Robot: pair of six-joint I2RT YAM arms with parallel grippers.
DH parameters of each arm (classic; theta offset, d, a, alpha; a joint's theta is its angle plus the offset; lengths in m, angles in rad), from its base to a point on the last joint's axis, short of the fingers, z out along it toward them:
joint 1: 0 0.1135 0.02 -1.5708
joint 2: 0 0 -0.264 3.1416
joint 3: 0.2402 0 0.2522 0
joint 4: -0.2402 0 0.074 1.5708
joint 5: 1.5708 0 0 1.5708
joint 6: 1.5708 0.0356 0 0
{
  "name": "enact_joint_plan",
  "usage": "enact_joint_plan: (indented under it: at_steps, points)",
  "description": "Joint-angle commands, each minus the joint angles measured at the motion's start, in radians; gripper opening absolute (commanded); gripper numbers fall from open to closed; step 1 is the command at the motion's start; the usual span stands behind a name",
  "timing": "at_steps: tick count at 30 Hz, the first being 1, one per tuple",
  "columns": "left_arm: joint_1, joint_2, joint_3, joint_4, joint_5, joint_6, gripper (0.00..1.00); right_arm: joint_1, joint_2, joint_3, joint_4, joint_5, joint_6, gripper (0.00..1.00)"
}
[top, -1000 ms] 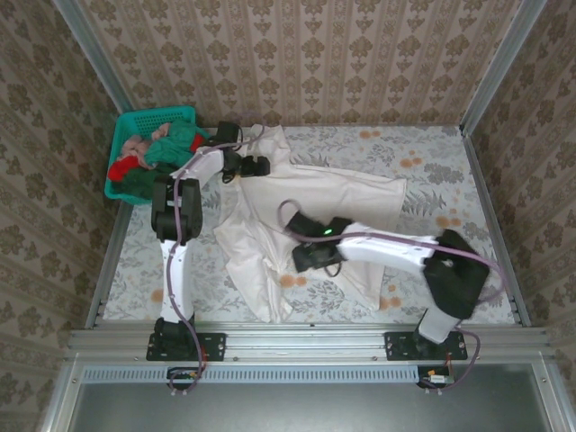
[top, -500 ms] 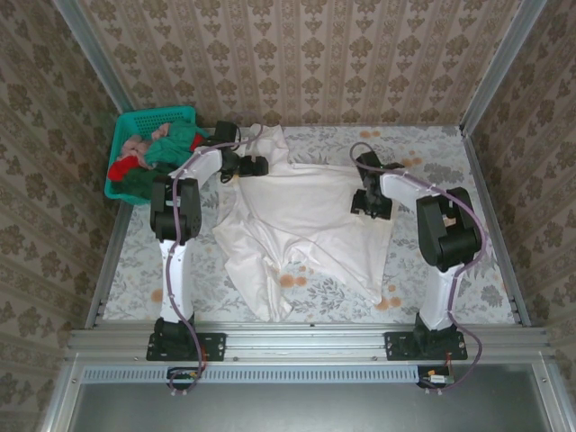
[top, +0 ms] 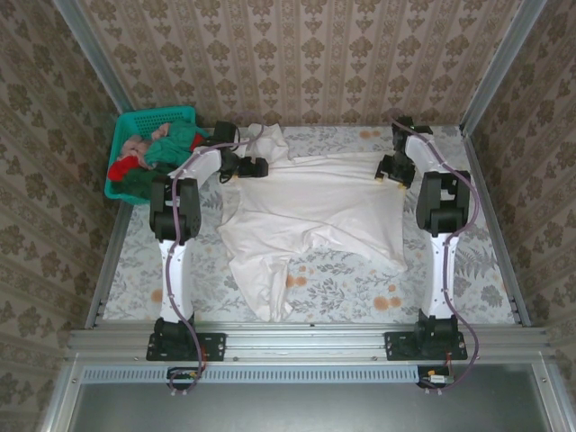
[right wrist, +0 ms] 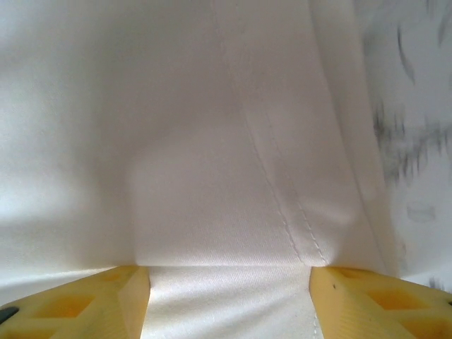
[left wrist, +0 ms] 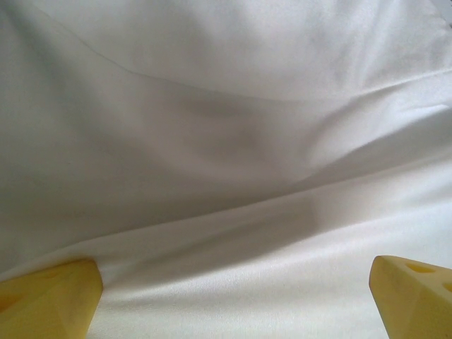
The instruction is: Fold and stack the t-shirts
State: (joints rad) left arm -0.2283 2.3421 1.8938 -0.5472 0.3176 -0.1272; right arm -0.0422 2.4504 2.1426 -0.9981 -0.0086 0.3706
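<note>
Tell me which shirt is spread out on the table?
The big white shirt: it lies spread across the table, while the red, green and pink shirts sit bunched in the basket.

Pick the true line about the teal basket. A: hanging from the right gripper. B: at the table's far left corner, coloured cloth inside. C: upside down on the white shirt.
B: the basket sits far left, with pink, red and green shirts heaped in it.
</note>
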Motion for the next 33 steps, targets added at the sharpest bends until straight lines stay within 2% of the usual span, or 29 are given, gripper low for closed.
enact_joint_plan:
  at_steps: [1, 4, 5, 8, 11, 14, 18, 21, 25, 26, 28, 30, 33]
  points:
    - [0.006, -0.017, -0.024, -0.074, 0.02, 0.035, 1.0, -0.024, 0.112, 0.195, -0.053, 0.028, -0.061, 0.69]
    - [0.006, -0.033, -0.031, -0.083, 0.015, 0.043, 1.0, -0.027, 0.201, 0.491, -0.19, 0.032, -0.095, 0.71]
    - [0.006, -0.043, -0.035, -0.082, 0.015, 0.043, 1.0, -0.021, 0.2, 0.54, -0.22, 0.039, -0.107, 0.72]
    - [0.004, -0.089, -0.061, -0.072, 0.017, 0.038, 1.0, 0.022, 0.072, 0.464, -0.24, 0.103, -0.13, 0.75]
    - [-0.003, -0.169, -0.104, -0.061, -0.007, 0.031, 1.0, 0.095, -0.217, 0.057, -0.109, 0.19, -0.125, 0.78]
    - [-0.014, -0.28, -0.164, -0.033, -0.042, 0.02, 1.0, 0.16, -0.524, -0.356, 0.062, 0.171, -0.056, 0.77]
    - [-0.042, -0.444, -0.253, -0.026, -0.181, 0.01, 1.0, 0.282, -0.883, -0.846, 0.187, 0.25, 0.069, 0.75]
    - [-0.055, -0.593, -0.394, 0.023, -0.223, -0.031, 1.0, 0.364, -1.046, -1.086, 0.211, 0.254, 0.175, 0.71]
    - [-0.077, -0.893, -0.745, 0.226, -0.095, -0.134, 1.0, 0.424, -1.22, -1.319, 0.253, 0.198, 0.251, 0.7]
    - [-0.098, -0.98, -0.826, 0.263, -0.096, -0.163, 1.0, 0.423, -1.247, -1.349, 0.254, 0.181, 0.25, 0.7]
    - [-0.208, -1.139, -0.957, 0.267, -0.163, -0.19, 1.0, 0.41, -1.294, -1.378, 0.225, 0.23, 0.261, 0.73]
    - [-0.383, -1.24, -1.017, 0.2, -0.262, -0.197, 0.95, 0.362, -1.312, -1.384, 0.202, 0.238, 0.259, 0.75]
    - [-0.64, -1.283, -1.074, 0.082, -0.385, -0.277, 0.87, 0.264, -1.295, -1.394, 0.215, 0.186, 0.235, 0.73]
